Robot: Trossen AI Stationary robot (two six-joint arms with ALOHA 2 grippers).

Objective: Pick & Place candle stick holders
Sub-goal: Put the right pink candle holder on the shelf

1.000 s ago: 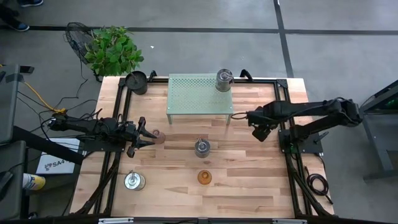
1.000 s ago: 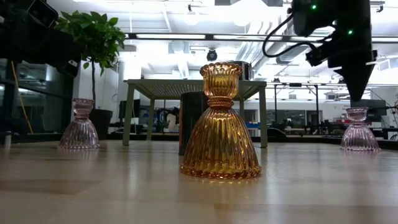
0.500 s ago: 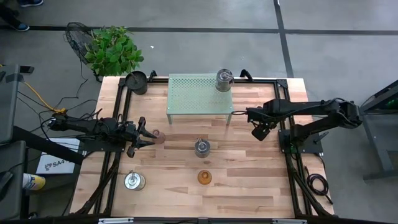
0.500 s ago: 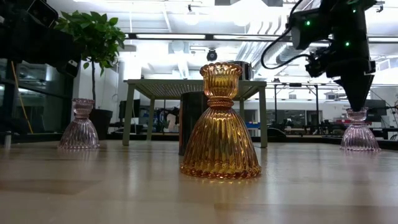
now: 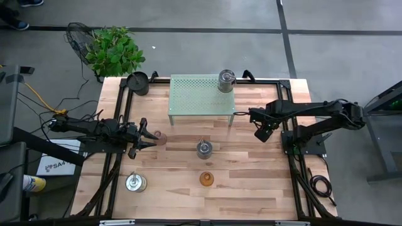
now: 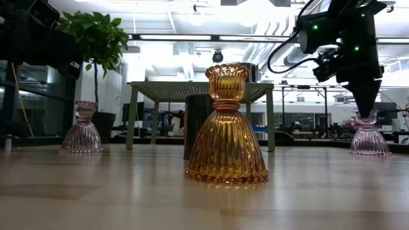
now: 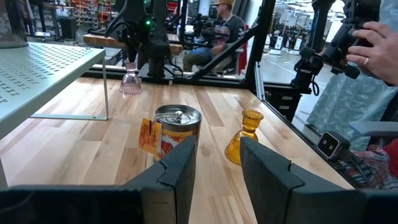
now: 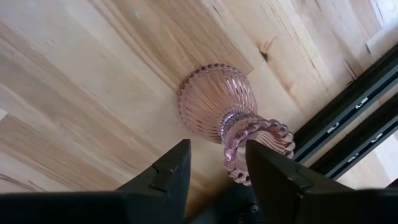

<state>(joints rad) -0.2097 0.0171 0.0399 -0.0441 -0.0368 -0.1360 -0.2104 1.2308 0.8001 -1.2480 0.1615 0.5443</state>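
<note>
Two pale pink glass candle stick holders stand on the wooden table (image 5: pixel 251 182), one near each arm. The right gripper (image 8: pixel 214 163) points down over the pink holder (image 8: pixel 224 112) on its side; its jaws are partly open, and only one edge of the beaded top of this holder sits between the two fingertips (image 8: pixel 168 171), but I cannot tell if they already press it. In the low view this holder (image 6: pixel 369 137) stands upright directly under the right gripper (image 6: pixel 365 105). The left gripper (image 5: pixel 147 137) is held well above the table, jaws partly open and holding nothing, with the other pink holder (image 5: pixel 159 137) just ahead of its tips. Farther in front of the left jaws stand a metal-lidded can with an orange label and the amber glass holder (image 7: pixel 244 135), both apart from them.
</note>
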